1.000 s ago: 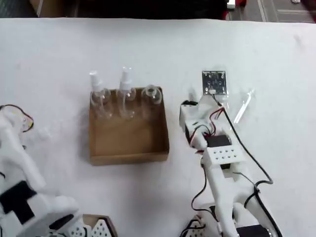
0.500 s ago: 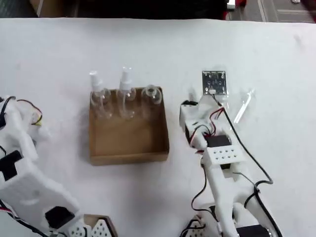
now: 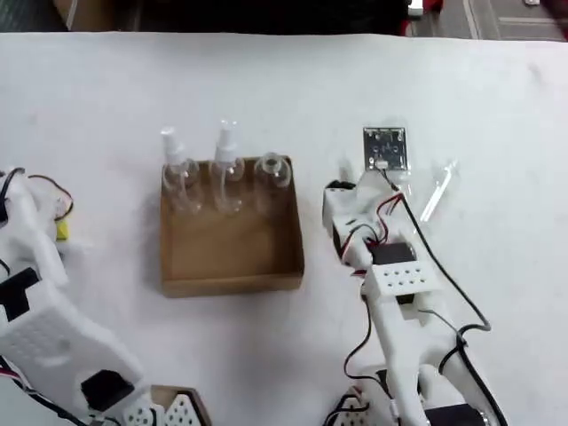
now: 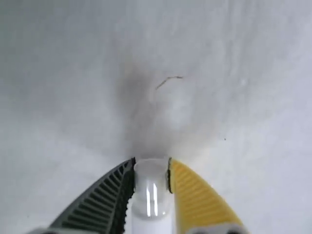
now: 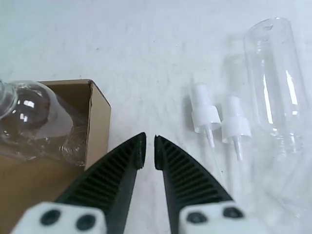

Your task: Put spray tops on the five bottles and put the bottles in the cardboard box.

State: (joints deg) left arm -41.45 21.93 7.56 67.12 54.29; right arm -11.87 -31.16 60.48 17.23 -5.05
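The cardboard box (image 3: 232, 271) sits mid-table. Along its far wall stand two clear bottles with spray tops (image 3: 179, 173) (image 3: 226, 169) and one clear bottle without a top (image 3: 272, 171). Left of the box, my left gripper (image 3: 62, 232) (image 4: 151, 168) is shut on a small white and clear spray top (image 4: 151, 195), just above the white cloth. My right gripper (image 5: 149, 145) is shut and holds nothing, beside the box's corner (image 5: 99, 117). Just past it lie two loose spray tops (image 5: 205, 113) (image 5: 235, 127) and a clear bottle (image 5: 272, 80) on its side.
A white cloth (image 3: 106, 98) covers the table. The right arm (image 3: 390, 284), with its wires and a small circuit board (image 3: 384, 148), stands right of the box. A clear bottle (image 3: 438, 191) lies farther right. A second cardboard piece (image 3: 173, 404) shows at the near edge.
My left arm has swung up and inward along the table's left side, and its yellow finger now shows. The right arm, box and bottles have stayed put.
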